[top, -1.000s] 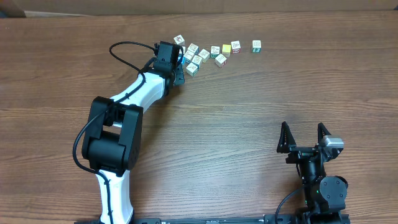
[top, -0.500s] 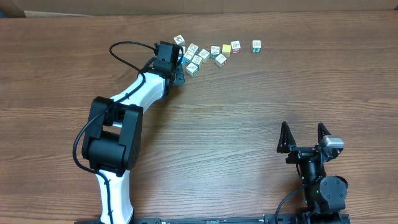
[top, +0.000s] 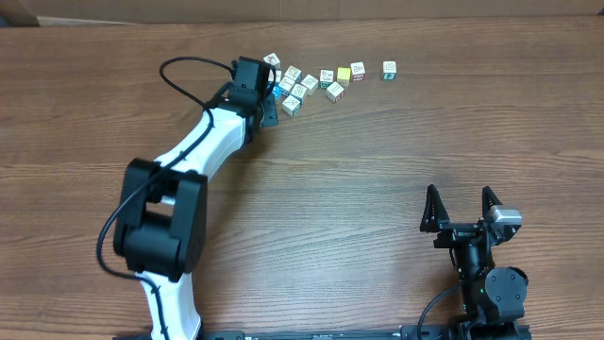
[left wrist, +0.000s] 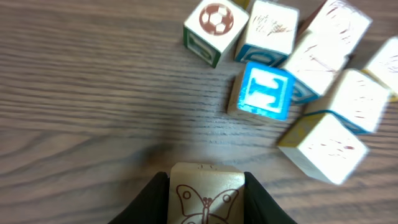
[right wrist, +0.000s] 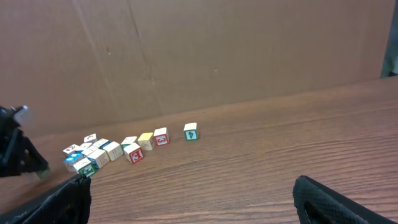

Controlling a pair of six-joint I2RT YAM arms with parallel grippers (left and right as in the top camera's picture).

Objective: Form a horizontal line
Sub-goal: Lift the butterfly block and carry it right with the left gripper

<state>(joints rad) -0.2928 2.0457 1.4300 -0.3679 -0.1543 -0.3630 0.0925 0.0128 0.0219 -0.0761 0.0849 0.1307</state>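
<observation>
Horizontal line (top: 343, 73) of tiny cubes shows white, yellow faces.

Wooden table (top: 377, 170), cardboard wall (right wrist: 217, 50)

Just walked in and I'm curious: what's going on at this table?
The left claw grips a butterfly cube at the edge of the cube cluster on the far side of the table. A few more cubes trail rightward in a loose row, not yet a tidy line. The right claw rests open near the front, holding nothing.
</observation>
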